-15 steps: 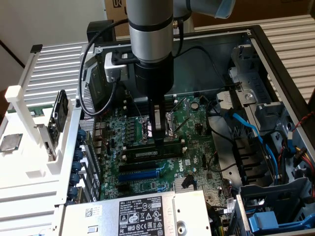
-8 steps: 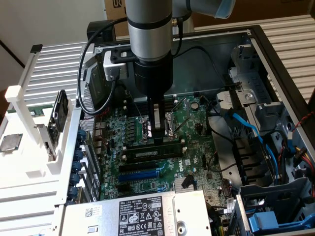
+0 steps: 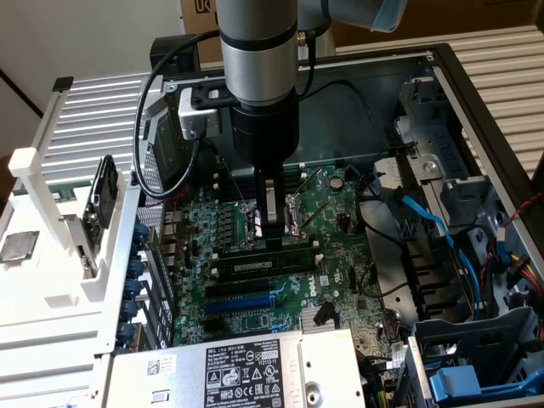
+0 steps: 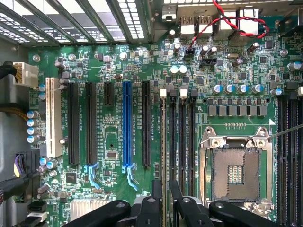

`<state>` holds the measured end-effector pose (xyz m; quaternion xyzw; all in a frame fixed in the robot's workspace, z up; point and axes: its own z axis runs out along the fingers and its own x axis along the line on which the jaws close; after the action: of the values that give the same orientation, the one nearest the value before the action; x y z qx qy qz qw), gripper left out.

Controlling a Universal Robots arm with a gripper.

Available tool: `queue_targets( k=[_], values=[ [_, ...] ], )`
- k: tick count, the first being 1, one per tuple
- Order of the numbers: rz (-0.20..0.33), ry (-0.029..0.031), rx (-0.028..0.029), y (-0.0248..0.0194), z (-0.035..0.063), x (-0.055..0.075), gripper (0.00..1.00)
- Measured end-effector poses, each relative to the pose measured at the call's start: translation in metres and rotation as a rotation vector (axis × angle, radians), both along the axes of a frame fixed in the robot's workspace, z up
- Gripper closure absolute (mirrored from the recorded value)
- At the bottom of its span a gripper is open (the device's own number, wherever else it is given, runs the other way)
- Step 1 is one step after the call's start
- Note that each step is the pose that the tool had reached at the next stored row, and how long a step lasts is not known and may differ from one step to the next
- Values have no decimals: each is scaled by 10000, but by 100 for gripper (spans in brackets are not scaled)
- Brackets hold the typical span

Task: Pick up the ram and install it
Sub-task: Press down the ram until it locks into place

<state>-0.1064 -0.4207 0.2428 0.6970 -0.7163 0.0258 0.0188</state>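
You see an open computer case (image 3: pixel 476 93) on a white surface (image 3: pixel 34 323), arm upright over the motherboard (image 3: pixel 340 221), tool (image 3: pixel 274 236) open just above the ram (image 3: pixel 263 263), seated edge-on in a memory slot (image 4: pixel 182 137).

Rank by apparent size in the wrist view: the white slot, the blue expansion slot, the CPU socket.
1. CPU socket, clearly largest.
2. Blue expansion slot and white slot: similar length; too close to rank.
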Motion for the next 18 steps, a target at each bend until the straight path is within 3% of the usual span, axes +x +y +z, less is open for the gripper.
queue_targets(
  k=[3,5,18],
  values=[
    [0,0,0,0,0,0,82],
    [0,0,0,0,0,0,90],
    [-1,1,-1,5,0,-31,90]
  ],
)
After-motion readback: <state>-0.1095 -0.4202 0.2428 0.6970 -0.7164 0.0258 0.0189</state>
